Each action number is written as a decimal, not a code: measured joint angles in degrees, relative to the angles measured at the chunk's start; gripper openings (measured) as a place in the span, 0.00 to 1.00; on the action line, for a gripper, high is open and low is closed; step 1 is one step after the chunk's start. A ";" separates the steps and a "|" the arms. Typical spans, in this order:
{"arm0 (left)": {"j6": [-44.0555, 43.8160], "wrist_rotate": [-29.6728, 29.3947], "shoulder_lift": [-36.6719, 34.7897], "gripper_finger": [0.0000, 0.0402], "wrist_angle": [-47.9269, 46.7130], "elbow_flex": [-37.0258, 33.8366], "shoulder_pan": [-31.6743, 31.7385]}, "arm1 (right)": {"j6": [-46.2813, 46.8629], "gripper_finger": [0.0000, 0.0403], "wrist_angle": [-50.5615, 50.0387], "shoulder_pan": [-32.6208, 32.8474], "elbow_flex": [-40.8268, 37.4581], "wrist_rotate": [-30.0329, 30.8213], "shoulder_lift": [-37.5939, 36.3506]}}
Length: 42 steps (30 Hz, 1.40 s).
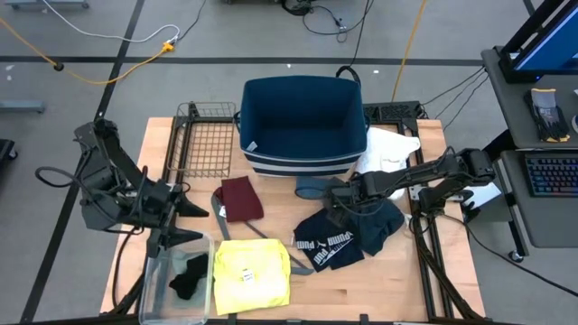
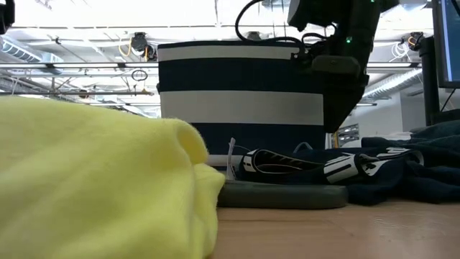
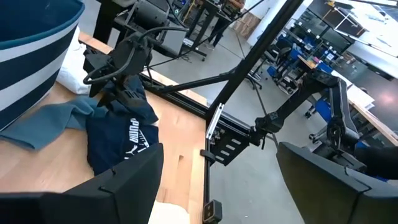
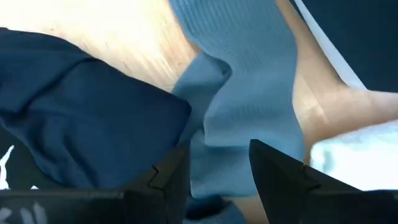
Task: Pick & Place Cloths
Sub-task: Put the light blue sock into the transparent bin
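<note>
Two arms, one working. High view: my right gripper (image 1: 339,194) low over the grey-blue piece (image 1: 312,187) beside the striped bin (image 1: 302,126); left gripper (image 1: 185,221) waits, released. Right wrist view: fingers parted astride the fabric, unclenched; next, clench and lift. Left wrist view: navy fabric (image 3: 121,134) reads PUMA
</note>
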 joint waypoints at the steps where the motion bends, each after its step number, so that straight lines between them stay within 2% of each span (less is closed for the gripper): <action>1: 0.00 -0.01 0.00 0.80 -0.01 0.00 0.00 | -0.44 0.39 1.02 -0.18 -0.33 -0.02 0.00; 13: -0.22 -0.07 0.04 0.80 -0.04 0.00 0.00 | -0.08 0.39 6.13 -3.31 -6.15 1.62 0.00; 23: 2.62 -0.21 0.07 0.80 -0.07 0.00 0.00 | 1.04 0.39 13.39 -4.53 -12.64 -1.58 0.00; 27: 2.38 -1.97 0.07 0.80 -0.07 0.00 0.00 | 4.04 0.37 14.22 -4.54 -15.14 -2.92 -0.09; 32: 2.89 -3.11 0.07 0.80 -0.09 0.00 0.00 | 8.00 0.27 14.72 -4.54 -17.22 -3.86 -0.31; 38: 3.91 -3.18 0.07 0.80 -0.09 0.00 0.00 | 8.36 0.05 17.55 -4.39 -17.37 -4.48 -0.25; 42: 3.93 -4.57 0.07 0.80 -0.09 0.00 0.00 | 8.81 0.03 18.85 -4.34 -16.72 -4.63 -0.10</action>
